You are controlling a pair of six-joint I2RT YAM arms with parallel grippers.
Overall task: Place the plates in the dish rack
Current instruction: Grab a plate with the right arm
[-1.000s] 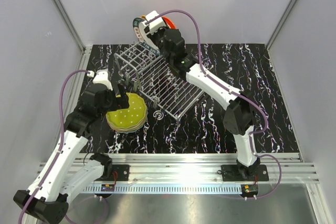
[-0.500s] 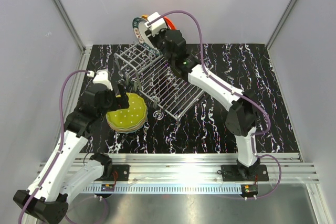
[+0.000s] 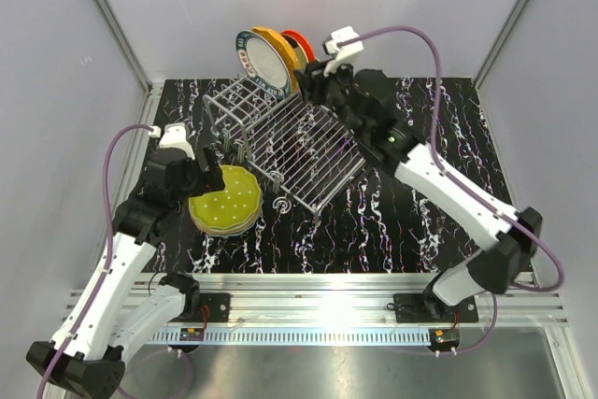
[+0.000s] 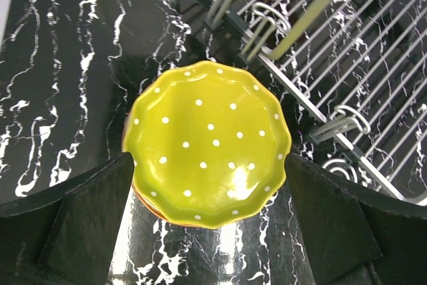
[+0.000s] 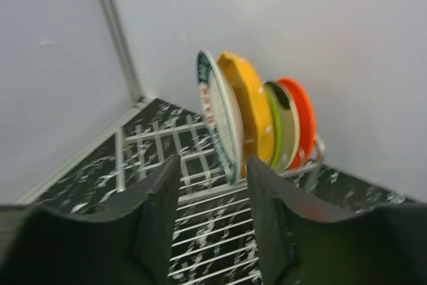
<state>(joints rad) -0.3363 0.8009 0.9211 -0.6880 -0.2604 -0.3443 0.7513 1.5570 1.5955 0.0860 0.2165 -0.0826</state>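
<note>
Left wrist shows released left tool [image 4: 209, 165], fingers [image 4: 87, 231] flanking rim of dotted plate [image 4: 208, 145].

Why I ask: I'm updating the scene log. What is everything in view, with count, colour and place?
Standing plates: four, teal-rimmed white, yellow-orange, lime green, red-orange; upright in the far end of the rack.
Stacked plates: number unclear, dotted yellow-green on top, orange edge beneath; on the table left of the rack.
Dish rack: one, silver wire; middle of the table.
Table: one, black with white veins.
Left gripper: one, black, open, empty; above the stack.
Right gripper: one, black, open, empty; facing the standing plates.
</note>
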